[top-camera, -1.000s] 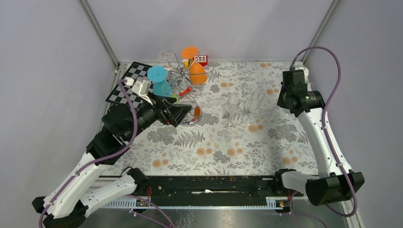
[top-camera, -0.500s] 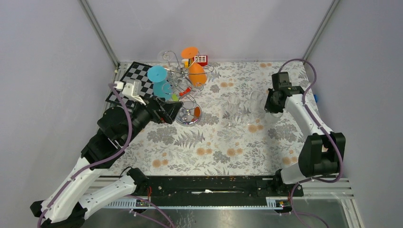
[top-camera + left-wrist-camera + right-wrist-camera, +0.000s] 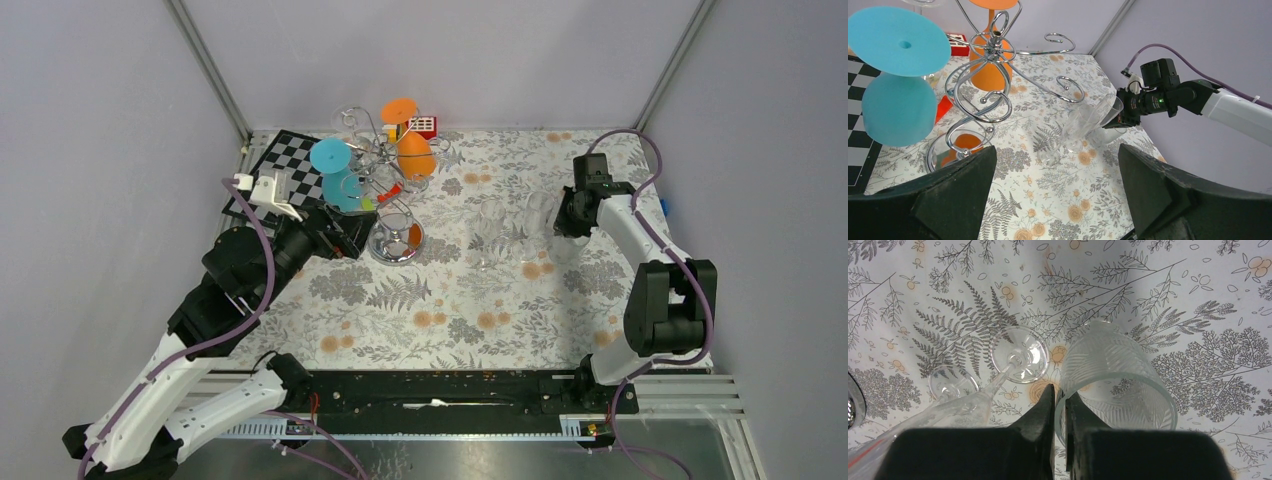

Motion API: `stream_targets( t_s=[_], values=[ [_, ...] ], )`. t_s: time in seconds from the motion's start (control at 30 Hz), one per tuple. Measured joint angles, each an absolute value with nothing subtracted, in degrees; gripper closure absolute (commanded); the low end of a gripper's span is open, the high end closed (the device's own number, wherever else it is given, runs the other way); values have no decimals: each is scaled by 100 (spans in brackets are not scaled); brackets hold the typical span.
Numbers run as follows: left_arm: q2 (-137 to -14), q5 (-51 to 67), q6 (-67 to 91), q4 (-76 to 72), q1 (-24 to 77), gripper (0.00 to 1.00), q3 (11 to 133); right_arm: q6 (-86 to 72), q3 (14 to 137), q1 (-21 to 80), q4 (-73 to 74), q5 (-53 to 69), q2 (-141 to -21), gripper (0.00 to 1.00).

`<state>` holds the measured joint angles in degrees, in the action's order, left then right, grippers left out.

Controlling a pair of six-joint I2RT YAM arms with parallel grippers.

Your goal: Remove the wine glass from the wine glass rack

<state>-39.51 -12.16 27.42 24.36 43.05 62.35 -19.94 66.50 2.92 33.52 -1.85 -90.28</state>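
Note:
The silver wire wine glass rack point(image 3: 385, 175) stands at the back left on its round shiny base point(image 3: 398, 242). A blue wine glass point(image 3: 335, 172) and an orange wine glass point(image 3: 412, 150) hang upside down on it, and a clear one point(image 3: 350, 118) hangs behind. In the left wrist view the rack point(image 3: 993, 55) and the blue glass point(image 3: 895, 107) are at the upper left. My left gripper point(image 3: 355, 232) is open and empty, just left of the rack's base, also seen in its wrist view point(image 3: 1058, 195). My right gripper point(image 3: 1060, 400) is shut on the rim of a patterned clear tumbler point(image 3: 1118, 370).
Two clear stemmed glasses point(image 3: 490, 228) point(image 3: 537, 215) stand mid-table, just left of the tumbler point(image 3: 566, 245). A black-and-white chessboard point(image 3: 280, 165) lies at the back left. A red-and-white box point(image 3: 423, 125) sits behind the rack. Grey walls and metal posts enclose the table.
My right arm came down from a raised pose with the tumbler and still pinches its rim. My left gripper drew back a little to the left, away from the rack's base.

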Motion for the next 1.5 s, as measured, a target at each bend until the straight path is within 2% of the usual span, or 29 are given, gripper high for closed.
stream_targets(
  t_s=[0.2,0.3,0.57,0.8,0.97,1.2,1.3,1.43,1.5],
  values=[
    [-3955,-1253,2744,2445,4305,1,6241,-1999,6650,283,3267,-189,-9045,69],
    [-3955,-1275,2744,2488,4305,1,6259,-1999,6650,281,3245,-180,-9056,63],
    [-4045,-1476,2834,2700,4305,1,6342,-1994,6761,281,3476,-189,-8838,57],
    [-4235,-2368,3026,2613,4198,1,6501,-1994,6947,281,3673,-178,-7885,54],
    [-4637,-2204,3271,2377,3485,1,6707,-1957,6945,276,3695,-30,-7085,47],
    [-5201,-1313,4077,2355,1811,2,6906,-1975,6663,270,3658,429,-6075,44],
    [-5203,-1155,4370,2408,1372,8,6882,-2001,6593,268,3656,561,-5848,42],
    [-5157,-755,4641,2257,1015,29,6707,-2071,6569,266,3651,749,-5688,42],
    [-5186,-495,4755,2169,902,34,6606,-2115,6565,266,3649,869,-5664,42]
  ],
)
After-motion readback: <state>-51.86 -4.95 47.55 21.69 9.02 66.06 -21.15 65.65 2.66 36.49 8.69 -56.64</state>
